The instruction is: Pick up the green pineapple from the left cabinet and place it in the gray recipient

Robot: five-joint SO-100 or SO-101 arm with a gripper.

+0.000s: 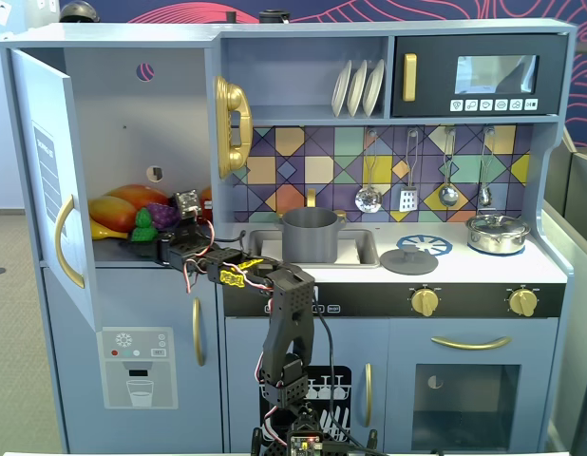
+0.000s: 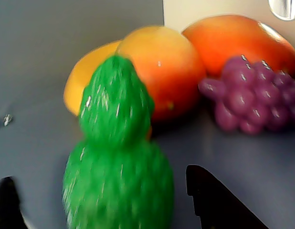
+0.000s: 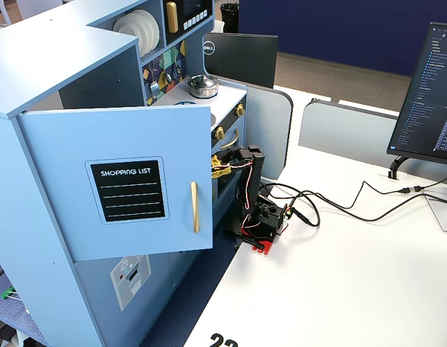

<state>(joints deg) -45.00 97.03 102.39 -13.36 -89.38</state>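
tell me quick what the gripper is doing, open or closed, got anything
Gripper: open, jaws on either side of the green pineapple inside the left cabinet, not yet closed on it.

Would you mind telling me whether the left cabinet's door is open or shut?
Open: the door is swung out, exposing the fruit inside, and the gripper reaches in.

We see the left cabinet (image 1: 132,142) with its door swung open; inside, the green pineapple (image 1: 142,226) sits beside purple grapes (image 1: 162,216) and orange-yellow mangoes (image 1: 123,204). The gripper (image 1: 153,243) reaches into the compartment near the pineapple; jaw state unclear. The gray recipient (image 1: 310,234) stands in the sink (image 1: 362,249).
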